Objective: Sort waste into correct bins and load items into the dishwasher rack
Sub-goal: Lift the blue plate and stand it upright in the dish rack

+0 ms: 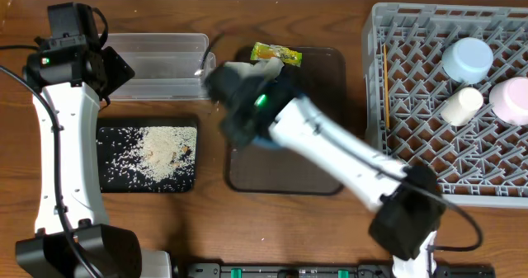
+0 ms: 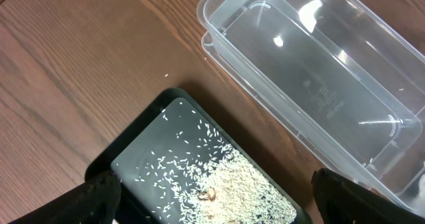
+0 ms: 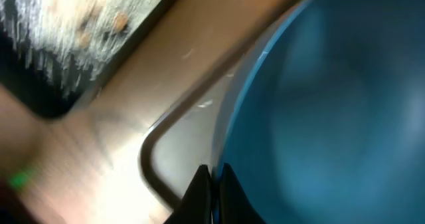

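Dark-blue dish point(image 3: 332, 117), smooth curved rim

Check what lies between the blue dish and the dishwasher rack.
Just the right part of the flat brown tray on the table between them. The dark-blue dish, gripped by the right gripper, only has to clear the rack wall facing it, chopsticks just inside.

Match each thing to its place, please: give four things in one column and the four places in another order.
1 white crumbs
2 snack wrapper
3 light-blue bowl
4 dark-blue dish

A in the grey rack
B rim pinched by the right gripper
C in the black tray
D on the brown tray

Pairs: 1-C, 2-D, 3-A, 4-B
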Robot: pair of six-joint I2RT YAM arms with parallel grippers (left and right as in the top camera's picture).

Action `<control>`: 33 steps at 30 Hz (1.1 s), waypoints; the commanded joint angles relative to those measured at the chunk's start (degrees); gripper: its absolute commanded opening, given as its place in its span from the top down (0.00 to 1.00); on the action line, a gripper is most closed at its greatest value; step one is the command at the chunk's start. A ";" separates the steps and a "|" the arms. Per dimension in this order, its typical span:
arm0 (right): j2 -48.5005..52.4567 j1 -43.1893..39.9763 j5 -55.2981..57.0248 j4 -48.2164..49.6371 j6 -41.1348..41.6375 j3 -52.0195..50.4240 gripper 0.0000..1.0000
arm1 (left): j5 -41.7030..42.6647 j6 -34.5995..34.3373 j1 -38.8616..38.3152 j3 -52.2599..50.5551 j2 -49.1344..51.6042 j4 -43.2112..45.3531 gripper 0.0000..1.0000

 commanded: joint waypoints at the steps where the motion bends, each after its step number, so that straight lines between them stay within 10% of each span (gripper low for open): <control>1: -4.15 -7.93 1.62 -2.93 1.64 5.66 0.99 | -0.28 -0.33 0.24 0.68 -0.11 -0.22 0.05; 19: -14.75 -50.82 -32.13 -3.32 -1.62 5.92 0.99 | -0.28 -0.33 0.24 0.68 -0.11 -0.22 0.05; 33: -13.51 -61.64 -65.79 32.50 6.16 -16.00 0.99 | -0.28 -0.33 0.24 0.68 -0.11 -0.22 0.05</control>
